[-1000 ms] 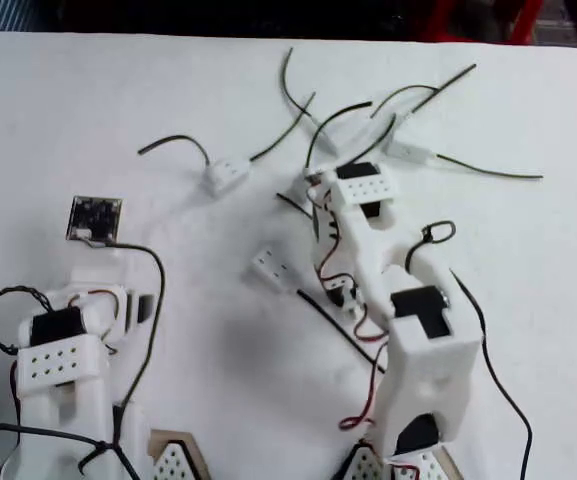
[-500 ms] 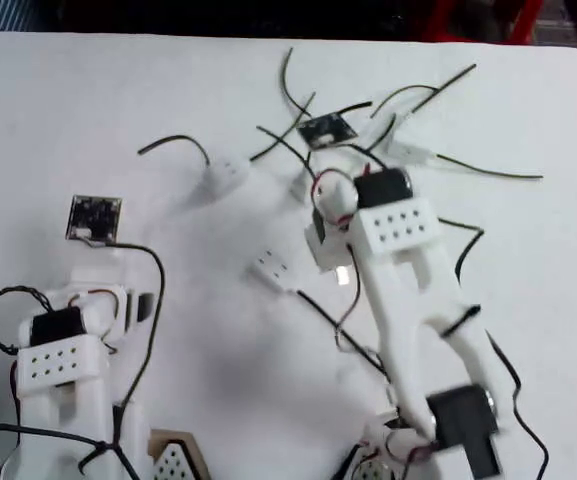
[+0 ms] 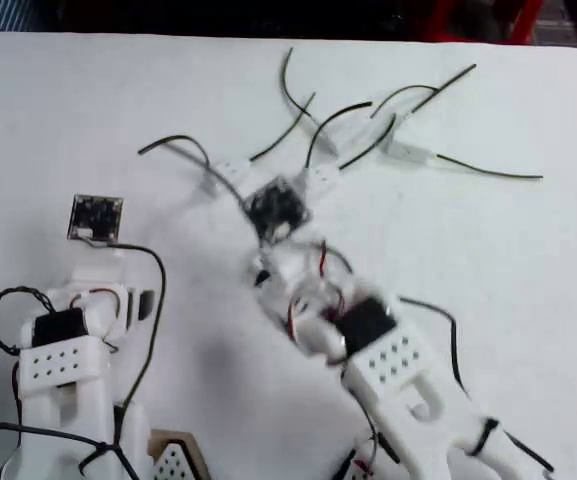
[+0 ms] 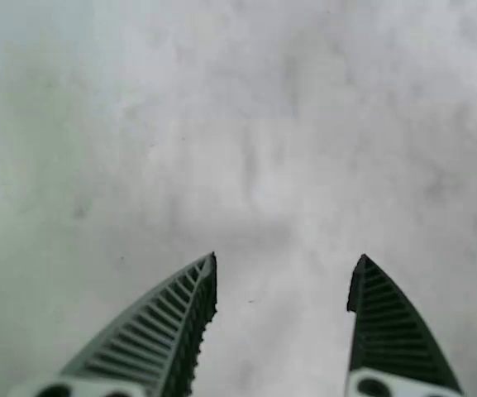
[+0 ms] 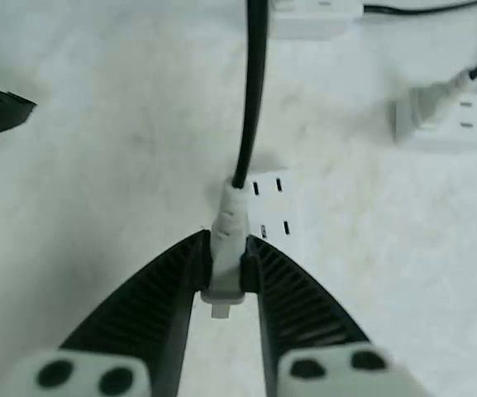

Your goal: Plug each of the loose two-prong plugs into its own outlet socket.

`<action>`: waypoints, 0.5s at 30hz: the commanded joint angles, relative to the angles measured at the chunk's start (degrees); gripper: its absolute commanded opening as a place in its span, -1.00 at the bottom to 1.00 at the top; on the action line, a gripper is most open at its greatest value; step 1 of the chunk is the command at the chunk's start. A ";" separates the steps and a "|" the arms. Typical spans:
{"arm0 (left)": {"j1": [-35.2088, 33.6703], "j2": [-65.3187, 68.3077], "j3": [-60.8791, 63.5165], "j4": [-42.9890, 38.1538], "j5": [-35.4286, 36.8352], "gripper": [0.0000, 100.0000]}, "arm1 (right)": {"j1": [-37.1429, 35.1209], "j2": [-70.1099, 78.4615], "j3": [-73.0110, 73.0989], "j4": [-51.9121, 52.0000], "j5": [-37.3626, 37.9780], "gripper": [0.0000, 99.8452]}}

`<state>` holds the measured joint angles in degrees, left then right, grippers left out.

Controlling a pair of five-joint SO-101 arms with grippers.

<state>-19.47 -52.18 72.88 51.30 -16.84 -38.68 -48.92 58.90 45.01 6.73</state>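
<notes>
My right gripper is shut on a white two-prong plug whose black cord runs away from it. The plug sits right beside a white outlet socket block lying on the table, with slots facing up. In the high view the right arm stretches to the table's middle, its wrist camera above that spot. Two more socket blocks lie just beyond. My left gripper is open over bare white table at the near left.
Another socket block has a plug and cord in it. A further plug with cord lies at the back right among several loose black cords. The left arm stands at the near left.
The right arm has swung from the back right towards the table's middle, carrying the plug and dragging its cord. The left arm has kept still.
</notes>
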 commanded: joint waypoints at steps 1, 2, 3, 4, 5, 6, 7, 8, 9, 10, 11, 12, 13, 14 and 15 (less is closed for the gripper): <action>2.15 -1.27 -0.35 -2.99 -0.26 -0.49 | -2.42 -7.34 5.54 -8.13 -0.53 -0.97; 2.42 -1.27 -0.62 -3.87 -0.26 -0.49 | -2.77 -8.84 6.95 -9.10 -1.49 -0.97; 2.51 -1.27 -0.79 -4.75 -0.09 -0.49 | -2.86 -10.15 8.18 -9.98 -2.90 -0.97; 2.59 -1.36 -0.97 -5.98 0.70 -0.49 | -2.86 -11.21 9.32 -10.86 -3.96 -0.97; 3.21 -1.36 -1.49 -6.77 2.64 -0.49 | -2.86 -12.35 10.37 -11.65 -4.66 -0.97; 3.91 -1.36 -2.02 -7.30 5.19 -0.49 | -2.86 -13.41 11.52 -12.35 -5.10 -0.97; 4.88 -1.36 -2.73 -7.56 7.74 -0.49 | -2.86 -14.37 12.66 -13.14 -5.54 -0.97; 6.02 -1.36 -3.69 -7.56 9.76 -0.49 | -2.86 -15.16 13.71 -14.02 -5.63 -0.97; 7.43 -1.36 -4.66 -7.12 11.34 -0.49 | -2.86 -15.78 14.77 -14.90 -5.63 -0.97; 9.01 -1.36 -5.45 -7.03 12.31 -0.49 | -2.86 -16.40 15.82 -15.87 -5.63 -0.97; 10.77 -1.36 -6.15 -7.03 13.01 -0.49 | -2.86 -16.84 16.79 -16.57 -5.63 -0.97; 12.44 -1.36 -6.77 -7.03 13.45 -0.49 | -2.86 -17.27 17.49 -16.92 -5.63 -0.97; 14.02 -1.36 -7.21 -7.03 13.63 -0.49 | -2.95 -17.63 17.85 -17.01 -5.63 -0.97; 15.60 -1.45 -7.74 -7.03 13.98 -0.49 | -2.95 -17.98 18.20 -17.01 -5.63 -0.97; 16.92 -1.98 -8.09 -7.03 14.42 -0.49 | -2.95 -18.33 18.29 -16.66 -5.63 -0.97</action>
<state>-6.81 -52.18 68.57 45.14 -3.91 -41.14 -65.36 77.54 29.45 1.45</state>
